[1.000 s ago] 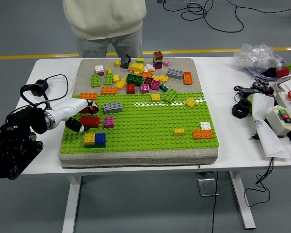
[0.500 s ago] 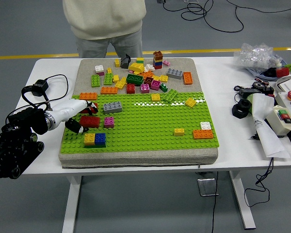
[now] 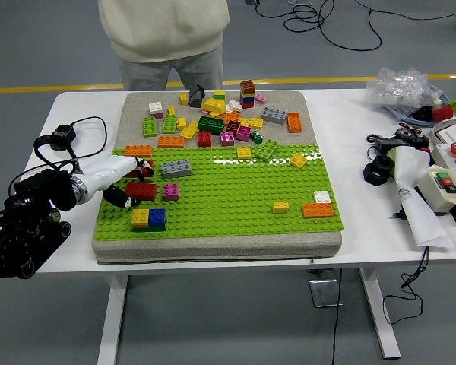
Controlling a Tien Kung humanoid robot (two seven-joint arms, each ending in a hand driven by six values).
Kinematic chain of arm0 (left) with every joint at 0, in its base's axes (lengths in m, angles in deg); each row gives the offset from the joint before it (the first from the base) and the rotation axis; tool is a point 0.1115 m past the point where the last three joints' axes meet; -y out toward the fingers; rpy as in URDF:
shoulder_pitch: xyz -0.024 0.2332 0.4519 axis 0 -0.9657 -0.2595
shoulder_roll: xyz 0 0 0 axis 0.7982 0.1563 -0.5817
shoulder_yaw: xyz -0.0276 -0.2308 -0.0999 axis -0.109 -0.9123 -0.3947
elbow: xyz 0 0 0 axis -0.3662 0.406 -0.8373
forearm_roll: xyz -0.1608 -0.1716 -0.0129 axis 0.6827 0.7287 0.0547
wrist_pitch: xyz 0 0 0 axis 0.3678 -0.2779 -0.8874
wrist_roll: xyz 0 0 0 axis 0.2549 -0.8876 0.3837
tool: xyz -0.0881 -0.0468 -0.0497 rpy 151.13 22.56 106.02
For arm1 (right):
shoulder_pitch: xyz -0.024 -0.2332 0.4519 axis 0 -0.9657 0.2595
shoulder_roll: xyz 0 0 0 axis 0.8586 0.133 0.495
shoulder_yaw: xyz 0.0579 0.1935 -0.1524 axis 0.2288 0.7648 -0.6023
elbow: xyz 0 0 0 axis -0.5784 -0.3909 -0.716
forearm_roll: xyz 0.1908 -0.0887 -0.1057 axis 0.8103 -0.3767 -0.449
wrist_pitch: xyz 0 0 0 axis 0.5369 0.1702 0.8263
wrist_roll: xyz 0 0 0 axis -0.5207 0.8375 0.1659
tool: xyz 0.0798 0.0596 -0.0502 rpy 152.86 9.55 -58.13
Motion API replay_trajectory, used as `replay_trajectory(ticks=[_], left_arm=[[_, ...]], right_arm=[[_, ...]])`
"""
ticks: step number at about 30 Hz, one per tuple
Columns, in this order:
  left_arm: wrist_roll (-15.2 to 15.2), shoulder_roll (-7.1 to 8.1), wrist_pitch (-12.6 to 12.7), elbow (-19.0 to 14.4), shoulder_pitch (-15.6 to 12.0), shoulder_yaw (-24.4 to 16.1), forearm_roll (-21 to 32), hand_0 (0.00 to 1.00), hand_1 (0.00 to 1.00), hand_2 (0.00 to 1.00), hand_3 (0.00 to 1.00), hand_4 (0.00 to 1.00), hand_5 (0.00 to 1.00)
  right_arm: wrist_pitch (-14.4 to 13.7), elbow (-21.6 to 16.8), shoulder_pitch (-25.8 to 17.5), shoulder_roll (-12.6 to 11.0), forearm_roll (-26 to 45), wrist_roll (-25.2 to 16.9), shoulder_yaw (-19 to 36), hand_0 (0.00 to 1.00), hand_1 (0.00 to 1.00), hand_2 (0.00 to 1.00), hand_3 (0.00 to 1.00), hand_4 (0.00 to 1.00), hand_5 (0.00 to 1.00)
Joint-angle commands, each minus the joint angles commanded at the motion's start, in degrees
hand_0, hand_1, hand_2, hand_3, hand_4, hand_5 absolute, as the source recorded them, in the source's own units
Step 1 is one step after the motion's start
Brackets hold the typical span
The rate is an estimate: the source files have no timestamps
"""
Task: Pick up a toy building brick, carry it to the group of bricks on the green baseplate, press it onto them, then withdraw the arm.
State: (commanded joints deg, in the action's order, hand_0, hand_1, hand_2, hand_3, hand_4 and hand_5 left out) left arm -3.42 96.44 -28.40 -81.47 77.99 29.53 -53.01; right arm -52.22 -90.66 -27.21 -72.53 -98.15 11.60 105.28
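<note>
Head view shows the left hand [image 3: 125, 182] still clamped around the dark red rectangular brick [image 3: 141, 190], barely shifted on the green studded baseplate [image 3: 228, 198], pressing unfinished

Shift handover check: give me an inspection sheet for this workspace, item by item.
Surface: white table, grey pad under green baseplate.
Job's things: red brick at left hand; yellow and blue bricks just in front; loose brick pile on the pad's far part.
Clutter: control box, plastic bag, paper at right.
Grippers: left hand curled on the red brick; right not in view.
Cables: black cable by left arm.
Surroundings: person standing at far side.
</note>
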Motion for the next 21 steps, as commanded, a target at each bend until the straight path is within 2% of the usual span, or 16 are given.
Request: replay_trajectory(ticks=[2,3,13,15,21], left_arm=[[0.0,-0.05,0.2,0.1,0.0,0.1,0.0,0.874,0.766,0.588,0.632,0.694,0.002],[0.1,-0.08,0.3,0.2,0.0,0.1,0.0,0.865,0.761,0.572,0.588,0.658,0.002],[0.5,-0.17,1.1,0.2,-0.7,0.1,-1.0,0.861,0.755,0.563,0.569,0.632,0.002],[0.5,-0.02,1.2,-0.1,-0.9,-0.4,-1.2,0.851,0.717,0.542,0.549,0.594,0.002],[0.3,0.39,1.0,-1.6,-1.3,-1.9,-1.7,0.848,0.703,0.535,0.533,0.577,0.002]], right_arm=[[0.0,0.0,0.0,0.0,0.0,0.0,0.0,0.766,0.715,0.766,0.769,0.966,0.698],[0.0,0.0,0.0,0.0,0.0,0.0,0.0,0.766,0.715,0.767,0.769,0.966,0.699],[0.0,0.0,0.0,0.1,-0.1,0.0,0.0,0.766,0.715,0.767,0.769,0.966,0.698],[0.0,0.0,-0.1,0.1,-0.2,0.0,0.1,0.767,0.714,0.767,0.770,0.966,0.699],[0.0,0.0,-0.2,0.0,-0.2,0.0,0.1,0.766,0.715,0.767,0.770,0.966,0.699]])
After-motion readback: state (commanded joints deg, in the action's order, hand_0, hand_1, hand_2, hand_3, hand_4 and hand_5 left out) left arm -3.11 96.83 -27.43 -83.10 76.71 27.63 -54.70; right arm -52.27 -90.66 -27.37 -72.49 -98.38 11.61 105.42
